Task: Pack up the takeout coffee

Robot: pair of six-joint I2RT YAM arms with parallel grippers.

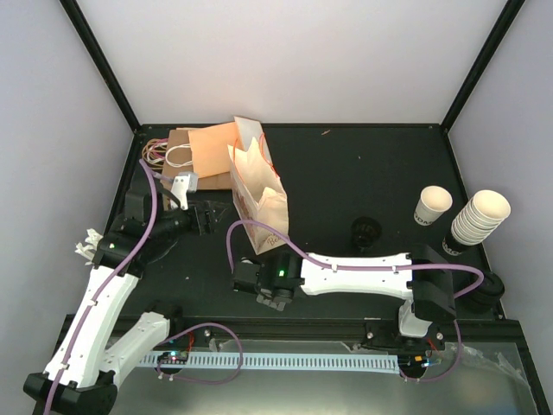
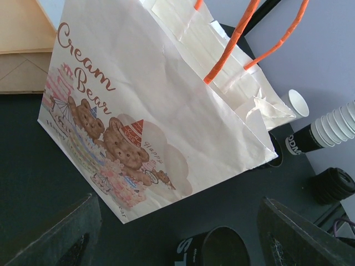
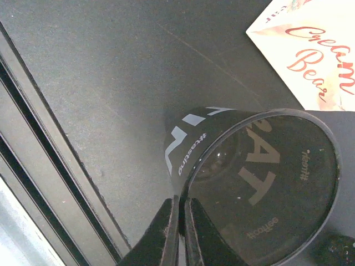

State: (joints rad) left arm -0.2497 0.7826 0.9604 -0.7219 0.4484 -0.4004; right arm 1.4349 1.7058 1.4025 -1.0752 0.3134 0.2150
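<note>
Bag (image 2: 155,111) with bear print beside dark cup (image 3: 260,183), right tool (image 3: 180,202) pinching that cup's rim, left tool (image 2: 177,233) wide

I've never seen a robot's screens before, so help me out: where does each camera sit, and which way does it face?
Top external: fixed above and behind the bases, looking down on the black table; the left arm and right arm both show.
Left wrist: on the left arm, facing the Cream Bear bag; its open left end effector frames the bottom.
Right wrist: faces a black cup, its rim pinched by the shut right end effector.
Shared: both wrists see bag and cup.
</note>
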